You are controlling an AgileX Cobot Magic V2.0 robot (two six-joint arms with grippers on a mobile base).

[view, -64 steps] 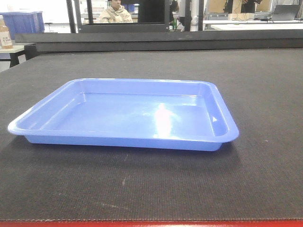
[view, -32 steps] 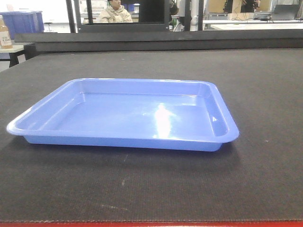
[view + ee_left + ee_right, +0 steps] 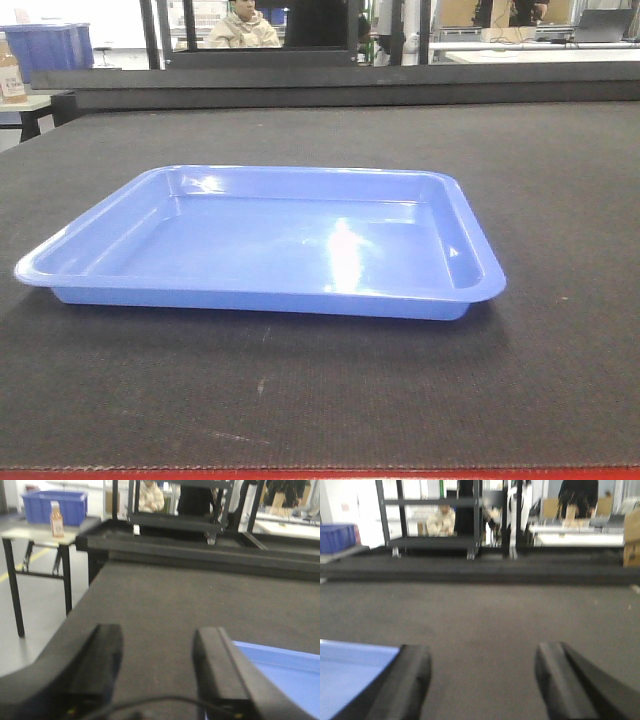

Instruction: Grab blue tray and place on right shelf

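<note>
Between the two grippers, the blue tray (image 3: 270, 250) is sitting flat and empty on the black mat (image 3: 400, 400). You're seeing it just to the right of the left gripper (image 3: 160, 667), past its right finger, and just to the left of the right gripper (image 3: 482, 685), past its left finger. Both grippers are hanging high over the mat with fingers spread wide and nothing between them. Neither gripper is touching the rim.

Handling guess: you're dealing with thin moulded plastic, so probably light and fairly stiff, though it may be flexing or tipping if lifted from one side only. The glossy surface is glaring, so expect it to be slippery. The best hold is likely the flared rim on the short ends, one gripper per end, pinching over the lip and the low sloping wall and keeping it level.

Don't go for the deep blue bin (image 3: 52, 507), sitting far ahead and left of the left gripper.

The right shelf isn't showing in any view.
</note>
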